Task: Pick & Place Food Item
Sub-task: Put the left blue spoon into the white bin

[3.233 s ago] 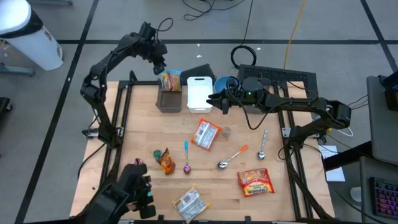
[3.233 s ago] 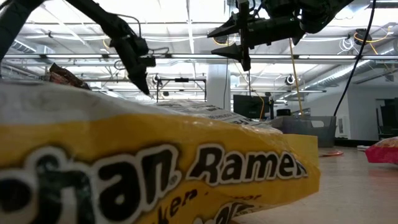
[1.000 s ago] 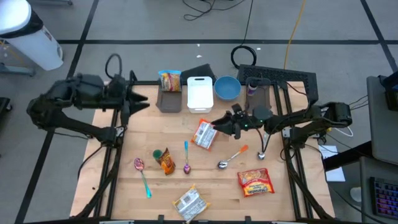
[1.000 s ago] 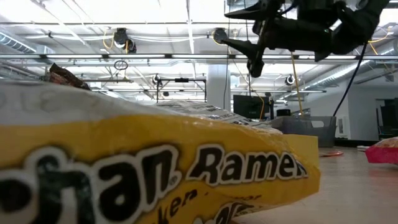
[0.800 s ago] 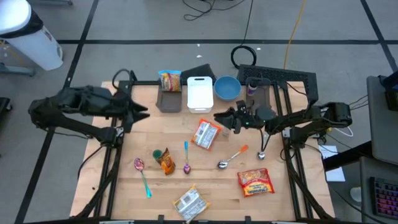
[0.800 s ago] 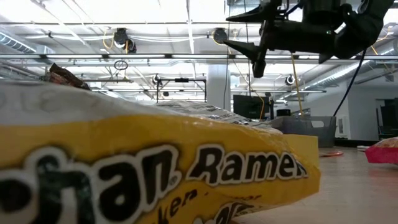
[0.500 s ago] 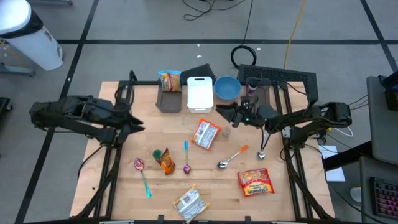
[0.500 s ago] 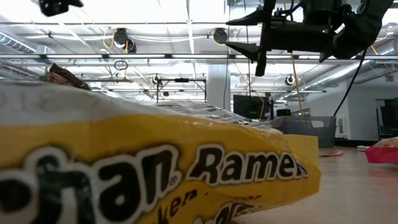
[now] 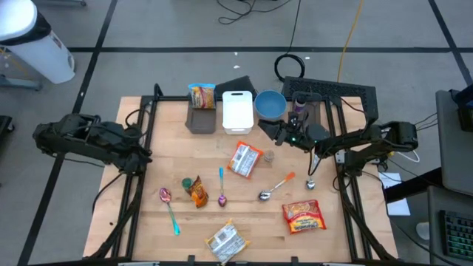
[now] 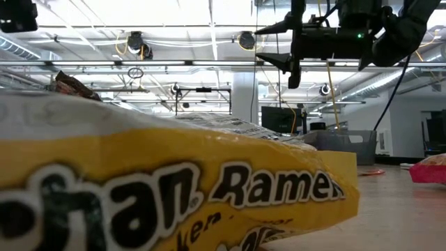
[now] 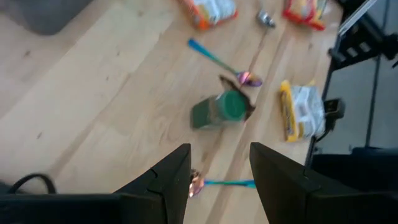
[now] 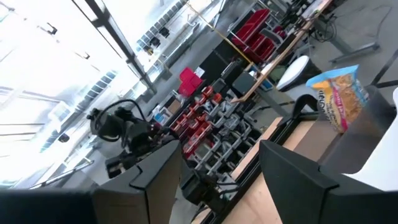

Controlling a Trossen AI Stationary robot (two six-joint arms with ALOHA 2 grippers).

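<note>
Food items lie on the wooden table (image 9: 162, 118): an orange-and-white packet (image 9: 245, 159), a red ramen packet (image 9: 304, 216), a yellow-and-white ramen packet (image 9: 225, 240) and a green-lidded jar (image 9: 194, 186). A yellow snack bag (image 9: 202, 95) stands in a grey bin (image 9: 200, 121). My left gripper (image 9: 143, 150) hangs open over the table's left edge, tipped down, empty; its wrist view shows the jar (image 11: 217, 111) ahead of its fingers (image 11: 174, 177). My right gripper (image 9: 275, 129) hovers open and empty above the table near the blue bowl (image 9: 270, 104), high in the low view (image 10: 268, 43).
A white container (image 9: 237, 111) stands between the bin and the bowl at the far edge. Several spoons lie about: pink-bowled (image 9: 168, 207), blue-handled (image 9: 221, 185), orange-handled (image 9: 275, 186), silver (image 9: 312, 174). The yellow ramen packet (image 10: 174, 188) fills the low view's foreground.
My left gripper has drawn back toward the table's left edge and risen a little, tipping from pointing across the table to pointing downward, still open. My right gripper's fingertips have swung toward the far edge, away from the orange-and-white packet, and tipped upward. No object has moved.
</note>
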